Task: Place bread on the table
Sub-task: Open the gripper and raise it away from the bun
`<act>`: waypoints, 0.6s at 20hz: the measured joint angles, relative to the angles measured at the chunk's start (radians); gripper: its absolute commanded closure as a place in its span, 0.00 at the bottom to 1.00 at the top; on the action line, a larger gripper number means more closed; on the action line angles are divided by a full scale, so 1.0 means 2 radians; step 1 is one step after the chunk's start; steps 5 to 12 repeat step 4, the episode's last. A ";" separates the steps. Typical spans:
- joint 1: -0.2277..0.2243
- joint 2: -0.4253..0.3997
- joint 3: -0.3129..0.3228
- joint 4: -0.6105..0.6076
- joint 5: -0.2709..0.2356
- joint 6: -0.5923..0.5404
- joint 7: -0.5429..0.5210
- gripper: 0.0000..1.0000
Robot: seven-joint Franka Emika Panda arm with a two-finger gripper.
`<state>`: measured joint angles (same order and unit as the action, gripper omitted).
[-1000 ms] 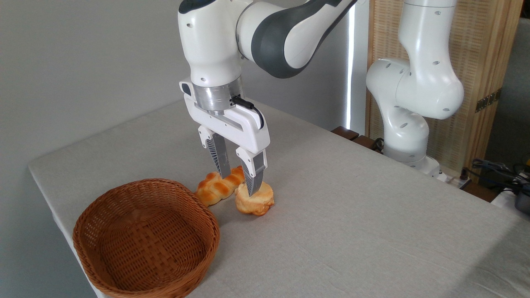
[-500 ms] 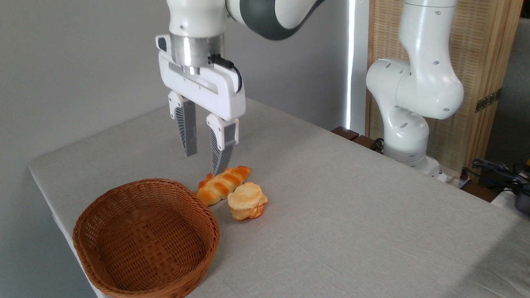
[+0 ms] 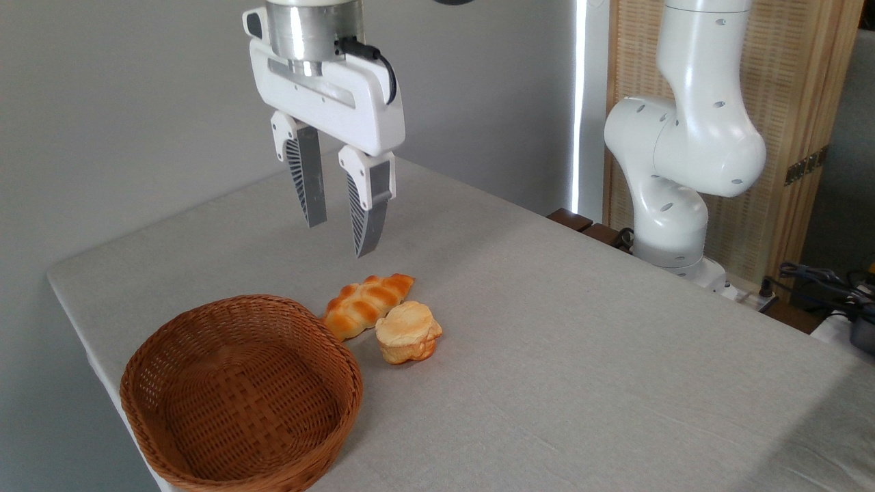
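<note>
Above the table: gripper (image 3: 338, 236), jaws apart and empty, well clear of everything below.
Change: a second ago its fingers straddled the bread; since then it has risen up and to the left.
Bread (image 3: 407, 333): resting on the table (image 3: 581, 355), touching the braided loaf (image 3: 367, 305), outside the empty basket (image 3: 240, 395).
Meaning: placement looks complete; only withdrawal remains.

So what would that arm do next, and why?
Probably just lift clear and stop. The bun sits on the table beside the loaf, outside the basket, and the tool hangs open and empty above them, so nothing looks left to place.
</note>
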<state>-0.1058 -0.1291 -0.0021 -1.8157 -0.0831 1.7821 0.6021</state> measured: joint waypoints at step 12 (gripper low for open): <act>0.002 0.005 0.000 0.001 0.000 -0.001 0.000 0.00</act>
